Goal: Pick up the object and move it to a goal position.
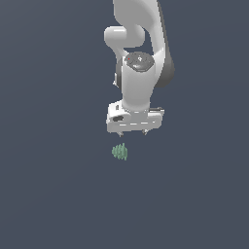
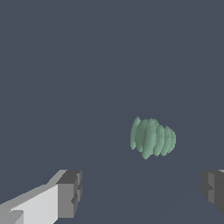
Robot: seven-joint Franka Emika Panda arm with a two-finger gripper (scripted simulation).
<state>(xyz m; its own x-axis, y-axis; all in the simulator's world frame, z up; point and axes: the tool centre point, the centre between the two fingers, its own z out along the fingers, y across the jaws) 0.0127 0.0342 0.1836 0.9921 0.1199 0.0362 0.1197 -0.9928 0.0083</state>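
1. Pale green and ridged, the small bumpy object (image 1: 119, 151) lies on the dark slate desk (image 1: 48, 194), just below your white end effector (image 1: 133, 133) and apart from it.
2. Your end effector (image 2: 140, 197) is spread wide and holds nothing; its dark fingertips (image 2: 70, 192) flank empty surface.
3. The lump sits off the gap's midline in the wrist view, so descending now risks one finger clipping it.
4. Its ridges may let it roll out of your pinch.

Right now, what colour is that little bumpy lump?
Pale green, with ridges across it; the bumpy lump shows best in the wrist view.
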